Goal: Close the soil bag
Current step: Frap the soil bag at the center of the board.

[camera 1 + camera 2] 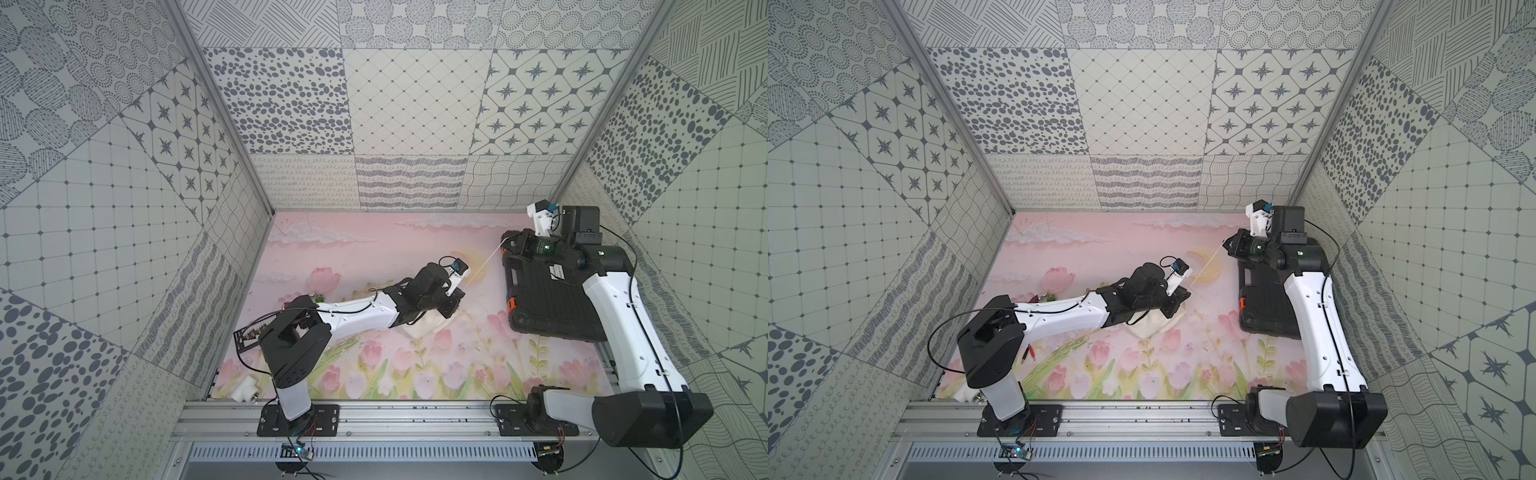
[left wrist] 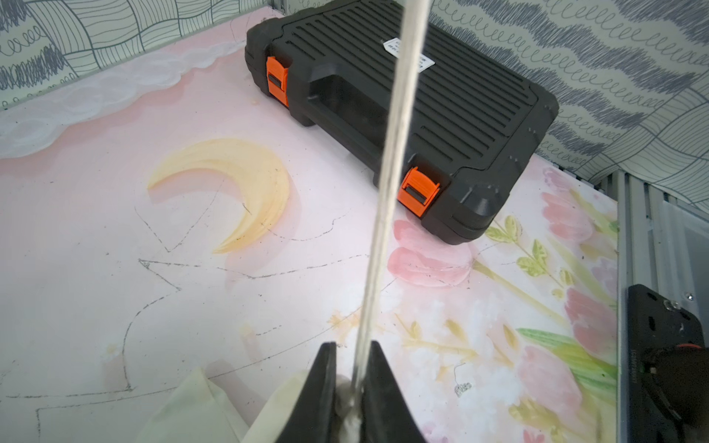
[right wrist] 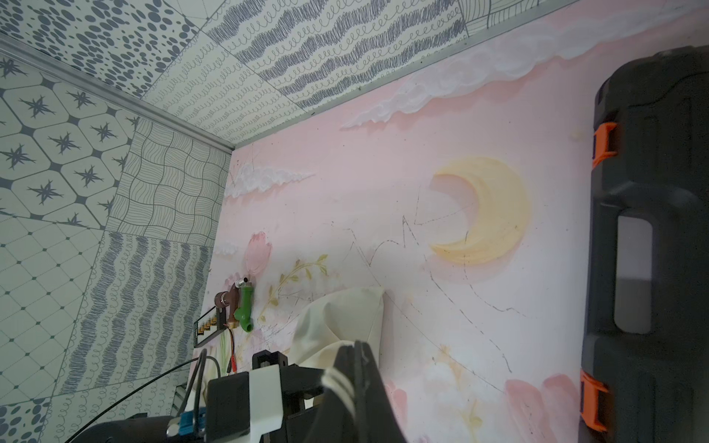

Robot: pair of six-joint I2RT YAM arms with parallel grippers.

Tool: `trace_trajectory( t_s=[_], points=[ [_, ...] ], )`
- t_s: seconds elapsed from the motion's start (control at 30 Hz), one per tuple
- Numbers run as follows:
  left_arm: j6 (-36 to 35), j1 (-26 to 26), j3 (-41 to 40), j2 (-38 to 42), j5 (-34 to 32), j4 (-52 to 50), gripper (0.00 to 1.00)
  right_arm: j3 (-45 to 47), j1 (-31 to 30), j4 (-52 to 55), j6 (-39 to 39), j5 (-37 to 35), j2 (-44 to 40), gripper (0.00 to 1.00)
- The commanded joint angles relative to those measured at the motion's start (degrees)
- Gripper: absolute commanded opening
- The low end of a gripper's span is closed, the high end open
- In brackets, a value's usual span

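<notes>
In both top views right arm (image 1: 615,316) reaches over the case (image 1: 540,303) (jaws clamping cord (image 1: 487,262)); left jaws slightly parted.

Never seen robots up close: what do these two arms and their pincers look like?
Both the left arm and right arm have white shells, black joints and thin black cables. The left gripper and right gripper have black, tapered fingers.

Black case (image 1: 540,299) blocks right, taut cord (image 1: 488,259) spans middle, front mat (image 1: 436,374) open

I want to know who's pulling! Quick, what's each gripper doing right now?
Left gripper: slightly open, at the soil bag neck.
Right gripper: closed on the cord.
</notes>
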State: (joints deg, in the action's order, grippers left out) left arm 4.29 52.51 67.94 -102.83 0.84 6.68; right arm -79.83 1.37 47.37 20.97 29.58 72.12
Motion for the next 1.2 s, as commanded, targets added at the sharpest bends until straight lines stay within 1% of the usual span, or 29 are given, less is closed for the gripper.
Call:
trace_trajectory(
  t_s=[0.0, 0.17, 0.23, 0.33, 0.4, 0.43, 0.53, 0.63, 0.67, 0.77, 0.83, 0.9, 0.97, 1.1, 1.17],
  points=[
    [1.6, 0.0, -3.2, -2.6, -3.0, -56.7, 0.16, -8.0, 4.8, -36.0, 2.0, -5.7, -3.5, 0.0],
    [3.0, -1.5, -3.4, -3.5, -7.3, -59.4, 0.14, -7.7, 5.7, -36.4, 2.8, -4.5, -3.6, 0.0],
    [3.6, -2.9, -3.7, -2.5, -9.0, -59.7, 0.11, -7.4, 5.7, -36.5, 3.1, -3.8, -3.8, 0.0],
    [3.9, -6.6, -3.7, 1.1, -12.0, -60.3, 0.06, -5.8, 5.6, -37.1, 3.7, -1.8, -4.1, 0.0],
    [3.3, -9.5, -2.1, 3.7, -14.5, -61.3, 0.02, -4.3, 5.2, -37.8, 4.2, -0.4, -4.2, 0.0],
    [2.8, -10.9, -0.8, 4.8, -16.1, -61.9, 0.0, -3.4, 4.6, -38.3, 4.2, -0.1, -4.2, 0.0],
    [0.4, -15.6, 5.6, 6.8, -21.0, -64.2, 0.0, -1.0, 2.1, -39.9, 4.1, 0.3, -4.1, 0.0],
    [-2.8, -20.9, 14.7, 8.2, -26.1, -67.0, 0.0, 0.4, -1.0, -42.1, 4.1, 0.1, -3.4, 0.0],
    [-4.6, -22.8, 19.0, 8.9, -28.6, -67.5, 0.0, 0.7, -2.2, -43.0, 4.0, 0.0, -2.9, 0.0],
    [-8.7, -24.9, 26.6, 10.6, -32.0, -67.6, 0.0, 1.6, -5.3, -46.2, 4.0, -0.1, -2.0, 0.0],
    [-10.1, -24.6, 28.2, 11.9, -31.8, -67.0, 0.0, 2.5, -7.1, -48.0, 4.0, 0.0, -1.4, 0.0],
    [-10.6, -23.2, 25.1, 13.7, -31.1, -64.9, 0.0, 4.0, -8.5, -49.5, 4.0, 0.1, -1.1, 0.0],
    [-10.0, -20.9, 18.6, 15.8, -29.9, -60.9, 0.0, 6.3, -9.9, -51.6, 4.0, 0.4, -0.9, 0.0],
    [-6.4, -15.4, 4.8, 18.3, -22.8, -52.3, 0.0, 11.7, -11.2, -52.9, 3.3, 0.3, -0.7, 0.0],
    [-5.1, -12.3, -0.4, 18.6, -19.8, -48.2, 0.02, 14.7, -11.2, -53.4, 2.8, 0.1, -1.1, 0.0]
  ],
)
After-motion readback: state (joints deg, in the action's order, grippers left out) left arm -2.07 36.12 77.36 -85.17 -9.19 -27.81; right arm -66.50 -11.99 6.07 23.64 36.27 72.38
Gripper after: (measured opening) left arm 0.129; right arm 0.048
